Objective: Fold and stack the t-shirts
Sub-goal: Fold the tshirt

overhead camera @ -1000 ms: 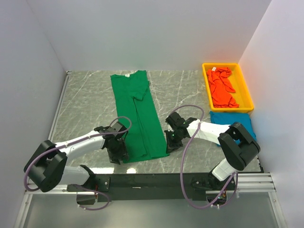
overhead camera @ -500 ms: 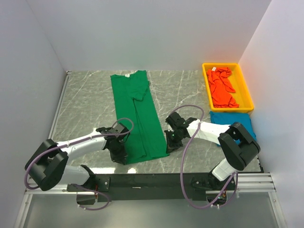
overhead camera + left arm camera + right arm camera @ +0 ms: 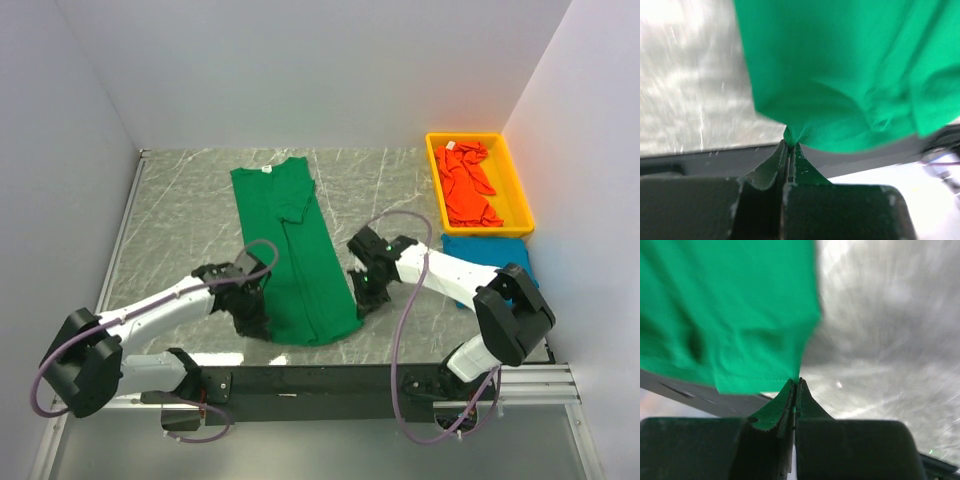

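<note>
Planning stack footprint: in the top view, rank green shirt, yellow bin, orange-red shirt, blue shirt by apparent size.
1. green shirt
2. yellow bin
3. orange-red shirt, blue shirt: alike; the right arm hides part of the blue.

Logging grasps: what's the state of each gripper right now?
Left gripper: shut on the green t-shirt.
Right gripper: shut on the same shirt's hem.

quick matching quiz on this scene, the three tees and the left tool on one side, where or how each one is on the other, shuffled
1 green t-shirt
2 orange-red t-shirt
3 blue t-shirt
4 left tool

a crumpled inside the yellow bin
b shut on a pinch of green hem
c flat on the table, just on the near side of the bin
d laid out long, mid-table

Pairs: 1-d, 2-a, 3-c, 4-b
</note>
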`<state>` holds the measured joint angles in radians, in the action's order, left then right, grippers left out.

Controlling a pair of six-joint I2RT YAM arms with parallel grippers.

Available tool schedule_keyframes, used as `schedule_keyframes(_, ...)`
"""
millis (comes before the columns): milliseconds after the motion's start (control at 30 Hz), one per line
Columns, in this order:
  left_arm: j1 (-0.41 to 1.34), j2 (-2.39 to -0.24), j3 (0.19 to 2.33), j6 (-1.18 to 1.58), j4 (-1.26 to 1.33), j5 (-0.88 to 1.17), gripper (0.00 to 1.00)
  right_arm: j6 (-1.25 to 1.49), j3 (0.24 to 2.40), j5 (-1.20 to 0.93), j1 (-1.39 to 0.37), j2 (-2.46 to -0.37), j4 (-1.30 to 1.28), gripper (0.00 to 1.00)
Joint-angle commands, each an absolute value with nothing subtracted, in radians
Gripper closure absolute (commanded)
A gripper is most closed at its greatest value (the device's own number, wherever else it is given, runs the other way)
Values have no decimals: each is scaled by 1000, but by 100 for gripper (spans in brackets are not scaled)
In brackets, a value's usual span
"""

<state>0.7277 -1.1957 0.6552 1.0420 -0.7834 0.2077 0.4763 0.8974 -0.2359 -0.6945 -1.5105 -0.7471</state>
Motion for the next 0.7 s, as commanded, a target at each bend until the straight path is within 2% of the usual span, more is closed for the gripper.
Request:
schedule_keyframes(0, 600, -1244, 753, 933, -772, 158, 99, 436, 1099, -160, -669, -1567, -767, 100)
schedule_keyframes(267, 419, -1356, 899, 799, -710, 43, 99, 393, 1406, -117, -621, -1756, -741, 100)
schedule_keyframes(667, 288, -1508, 994, 669, -513, -58, 99, 341, 1540, -94, -565, -1904, -604, 100)
